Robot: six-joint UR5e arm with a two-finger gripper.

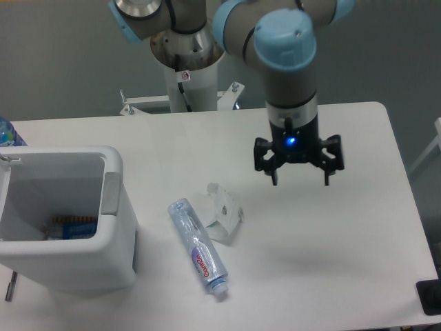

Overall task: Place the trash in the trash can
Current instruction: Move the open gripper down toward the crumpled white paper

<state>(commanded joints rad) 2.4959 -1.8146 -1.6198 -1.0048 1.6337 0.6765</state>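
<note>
clear plastic water bottle [198, 246] is seen lying flat on the table [344, 241] nearest the camera, the whitish package [222, 212] touching it, both outside the white trash can [110, 227] on the left. farther back, the gripper [299, 175] is held spread wide and empty, probably ready for a grab.

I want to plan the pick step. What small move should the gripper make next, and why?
Probably move left and down toward the plastic package. The gripper is open and empty, above bare table to its right; the package and the water bottle lie outside the trash can.
</note>
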